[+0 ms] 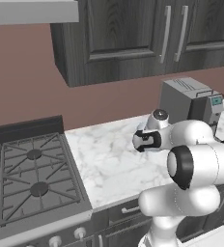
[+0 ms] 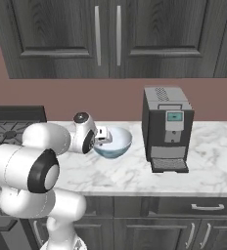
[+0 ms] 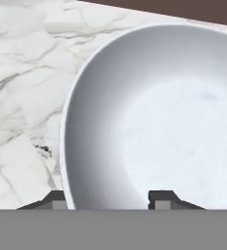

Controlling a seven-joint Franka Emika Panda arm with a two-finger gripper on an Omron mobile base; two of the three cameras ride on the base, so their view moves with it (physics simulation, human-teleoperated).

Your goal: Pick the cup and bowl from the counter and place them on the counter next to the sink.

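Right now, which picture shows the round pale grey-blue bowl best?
The hand view: the round pale grey-blue bowl shows large, its rim between the gripper tips. The right base view shows the bowl beside the grey coffee machine, partly behind the arm. In the left base view the arm covers it.

Smooth glossy bowl [image 3: 154, 112] on veined marble counter [image 3: 22, 73].

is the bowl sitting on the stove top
No, the bowl rests on the marble counter, beside the coffee machine.
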